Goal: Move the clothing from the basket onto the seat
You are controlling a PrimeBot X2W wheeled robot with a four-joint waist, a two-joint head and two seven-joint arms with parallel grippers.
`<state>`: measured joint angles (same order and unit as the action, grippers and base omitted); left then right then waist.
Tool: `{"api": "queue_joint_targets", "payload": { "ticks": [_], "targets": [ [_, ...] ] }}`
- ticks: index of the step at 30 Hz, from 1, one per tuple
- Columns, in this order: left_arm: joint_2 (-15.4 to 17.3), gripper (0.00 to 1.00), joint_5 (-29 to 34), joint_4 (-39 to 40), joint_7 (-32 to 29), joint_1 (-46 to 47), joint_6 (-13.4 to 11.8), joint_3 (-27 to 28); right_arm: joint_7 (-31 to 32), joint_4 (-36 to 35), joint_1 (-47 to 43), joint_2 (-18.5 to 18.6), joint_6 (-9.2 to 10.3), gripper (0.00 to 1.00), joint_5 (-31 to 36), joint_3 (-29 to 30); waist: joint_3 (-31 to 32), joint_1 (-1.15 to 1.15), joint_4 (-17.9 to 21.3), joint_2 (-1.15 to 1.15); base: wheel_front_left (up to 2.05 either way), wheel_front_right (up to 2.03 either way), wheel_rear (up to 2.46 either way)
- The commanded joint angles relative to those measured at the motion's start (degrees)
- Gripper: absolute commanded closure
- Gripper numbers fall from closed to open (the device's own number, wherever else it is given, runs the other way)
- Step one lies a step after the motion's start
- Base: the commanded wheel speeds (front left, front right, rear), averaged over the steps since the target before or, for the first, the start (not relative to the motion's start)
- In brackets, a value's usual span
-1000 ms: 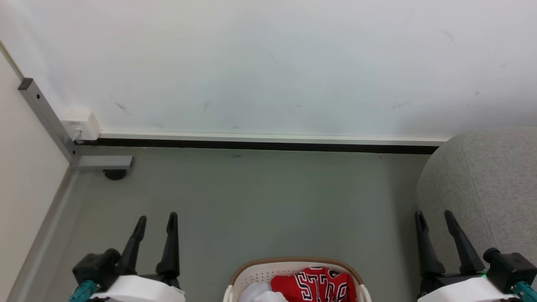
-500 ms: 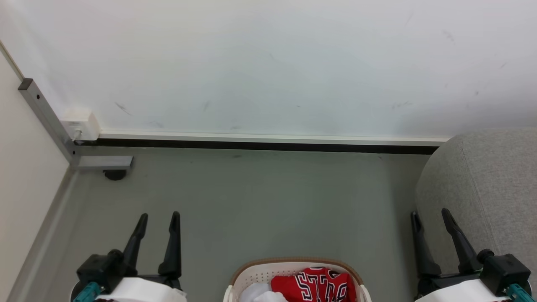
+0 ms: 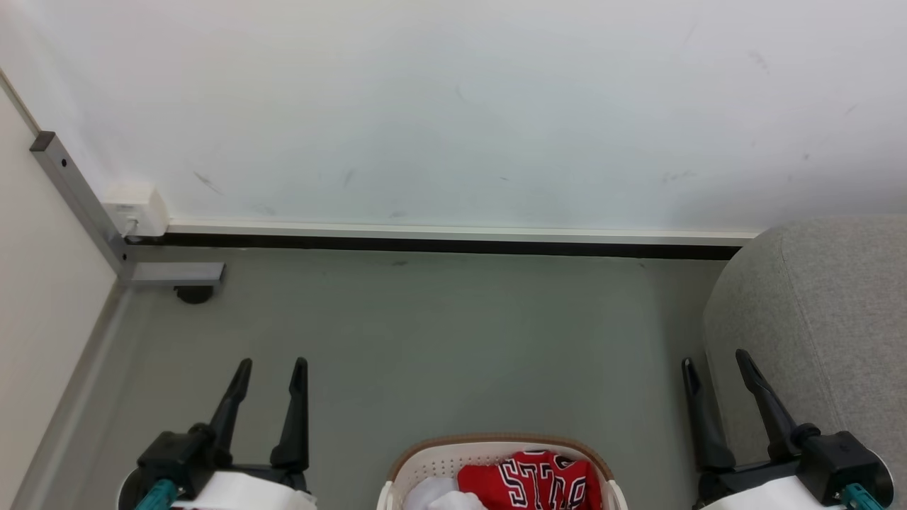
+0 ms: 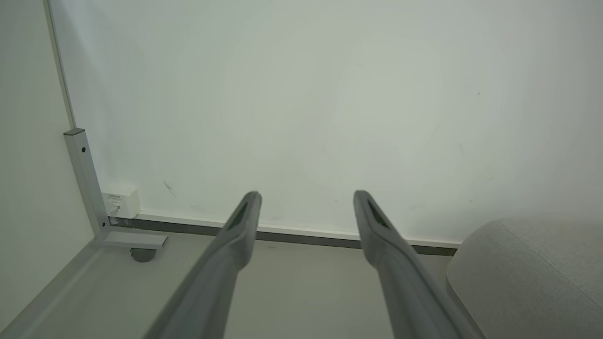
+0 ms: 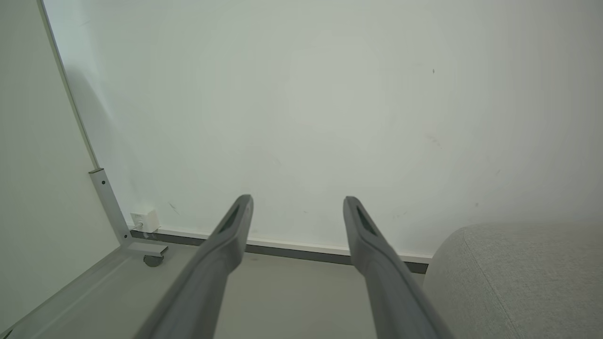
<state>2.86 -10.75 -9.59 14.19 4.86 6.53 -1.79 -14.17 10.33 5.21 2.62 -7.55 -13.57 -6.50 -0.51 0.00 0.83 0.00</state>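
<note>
One basket (image 3: pixel 432 464) stood on the grey floor (image 3: pixel 439 340) at the bottom middle of the head view, and only its far part was in the picture. It was oval, made of white plastic with rows of small holes in its wall, and one brown band ran along the rim. Two pieces of cloth lay inside it. The clothing (image 3: pixel 528 482) was one red jersey, smooth and crumpled, with black block letters outlined in white; it filled the middle and right of the basket. On its left lay one plain pale cloth (image 3: pixel 439 494), which seemed to touch the red fabric (the bottom edge of the picture cut both off, so I could not be sure).

One seat (image 3: pixel 829 312) stood at the right, near the basket but apart from it. It was a large grey sofa of woven fabric, with a rounded corner and one stitched seam.

There were two grippers, each with two long dark fingers that tapered toward the tip. The left gripper (image 3: pixel 273 363) hung over the floor left of the basket, its fingers spread wide with only air between them. The right gripper (image 3: pixel 713 358) hung right of the basket, just before the seat's corner, spread the same way and holding nothing.

Behind stood one smooth white wall (image 3: pixel 453 106) with a few dark scuffs and one pale skirting strip (image 3: pixel 453 231). In the left corner were one grey L-shaped metal bar (image 3: pixel 71 191), one small black castor (image 3: pixel 193 294) and one white socket box (image 3: pixel 134 209).
</note>
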Motion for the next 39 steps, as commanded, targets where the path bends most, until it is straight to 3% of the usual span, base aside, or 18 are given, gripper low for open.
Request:
{"api": "queue_joint_targets", "payload": {
  "ticks": [1,8,30,39],
  "targets": [
    [0.2,0.0,1.4,-0.1,0.4,0.6,0.1,0.2,-0.4,-0.3,0.6,0.5,0.11,0.0,1.1,-0.1,0.0,0.0,0.0,0.0,0.0,0.0,0.0],
    [0.1,0.0,3.0,0.1,1.1,0.7,0.5,0.3,-1.1,-0.4,0.7,0.5,0.12,0.0,3.4,-0.5,-0.1,0.0,0.0,0.0,0.0,0.0,0.0],
    [0.1,0.0,1.0,-0.2,1.0,0.6,0.8,0.4,-1.1,-0.2,0.6,0.4,0.12,0.0,2.4,-0.1,-0.1,0.0,0.4,0.0,0.0,0.0,0.0],
    [0.1,0.0,0.5,0.1,1.0,0.5,0.8,0.1,-1.1,0.2,0.9,0.4,0.12,0.0,1.0,-0.2,-1.0,0.0,2.4,0.0,0.0,0.0,0.0]
  ]
}}
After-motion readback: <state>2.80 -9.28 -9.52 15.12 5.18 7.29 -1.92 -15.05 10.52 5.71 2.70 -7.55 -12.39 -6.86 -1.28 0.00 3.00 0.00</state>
